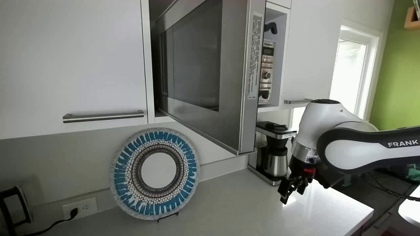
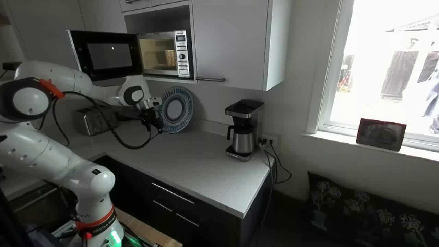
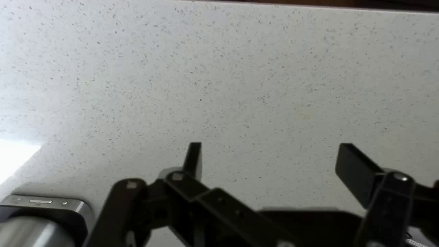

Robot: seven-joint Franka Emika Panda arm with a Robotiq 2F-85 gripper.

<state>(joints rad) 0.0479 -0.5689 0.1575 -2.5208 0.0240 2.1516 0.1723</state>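
Observation:
My gripper (image 3: 270, 144) stands open, its black fingers wide apart with only speckled countertop (image 3: 240, 68) visible between them. In an exterior view the gripper (image 1: 292, 195) hangs over the grey counter, pointing downward. A coffee maker (image 2: 244, 108) with a steel carafe (image 2: 243, 140) is the nearest appliance; its base (image 3: 56, 203) shows at the lower left of the wrist view, apart from the fingers. The microwave (image 2: 181, 55) has its door (image 2: 109, 51) swung open, and a patterned cup (image 2: 170, 57) sits inside. A blue and white plate (image 1: 123, 178) leans upright against the wall.
A toaster (image 2: 94, 120) is behind the arm on the counter. The open microwave door (image 1: 197, 65) juts out above the worktop. Cabinet handles (image 1: 103, 116) project from the upper cupboards. Cables (image 2: 271, 151) hang by the coffee maker near the counter's end.

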